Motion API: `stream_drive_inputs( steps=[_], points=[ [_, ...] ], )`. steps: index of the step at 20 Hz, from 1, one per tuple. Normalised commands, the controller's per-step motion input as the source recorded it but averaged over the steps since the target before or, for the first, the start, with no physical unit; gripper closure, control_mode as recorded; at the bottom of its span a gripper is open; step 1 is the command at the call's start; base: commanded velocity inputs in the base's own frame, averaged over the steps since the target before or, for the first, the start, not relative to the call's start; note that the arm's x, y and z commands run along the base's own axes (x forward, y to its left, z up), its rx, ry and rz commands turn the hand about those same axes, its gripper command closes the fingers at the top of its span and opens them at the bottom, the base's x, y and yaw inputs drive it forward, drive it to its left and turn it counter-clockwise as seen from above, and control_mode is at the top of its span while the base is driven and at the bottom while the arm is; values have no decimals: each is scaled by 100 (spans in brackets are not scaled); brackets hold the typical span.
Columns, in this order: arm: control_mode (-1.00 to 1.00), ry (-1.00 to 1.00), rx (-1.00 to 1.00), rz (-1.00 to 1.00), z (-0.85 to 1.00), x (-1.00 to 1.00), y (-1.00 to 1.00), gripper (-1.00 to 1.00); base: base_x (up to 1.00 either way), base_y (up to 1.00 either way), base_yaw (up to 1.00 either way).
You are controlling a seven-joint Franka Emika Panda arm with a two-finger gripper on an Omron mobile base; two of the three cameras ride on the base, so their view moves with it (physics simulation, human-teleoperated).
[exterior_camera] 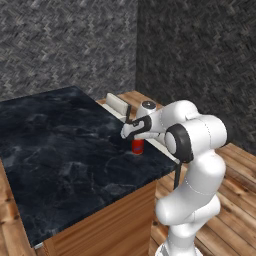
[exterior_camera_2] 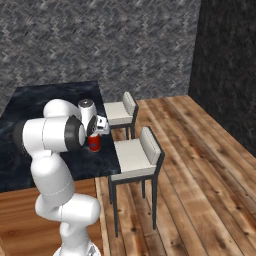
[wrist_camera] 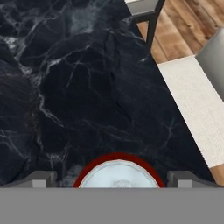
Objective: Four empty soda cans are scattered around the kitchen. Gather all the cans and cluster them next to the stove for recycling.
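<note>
Black marbled countertop [exterior_camera: 60,150] spreads ahead of you, with grey herringbone walls behind and a plank floor to the side. Your red soda can [exterior_camera: 137,146] stands upright near the counter's edge, close to two stools [exterior_camera_2: 132,157]. Your gripper [wrist_camera: 111,178] hangs directly over it, jaws spread wide, one fingertip [wrist_camera: 41,178] on each side of the silver top, not clamping it. From the base cameras the hand covers the can's top. In the hand camera the can's lower half is cut off.
</note>
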Motion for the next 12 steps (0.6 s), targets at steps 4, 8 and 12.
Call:
stream_drive_inputs(
  steps=[4, 8, 12],
  points=[
    [-100, 1, 0, -1, -9, 0, 0, -100, 0, 0, 0],
    [-100, 2, 0, -2, -10, 0, 0, -100, 0, 0, 0],
    [-100, 3, 0, -2, -15, 0, 0, -100, 0, 0, 0]
  ],
)
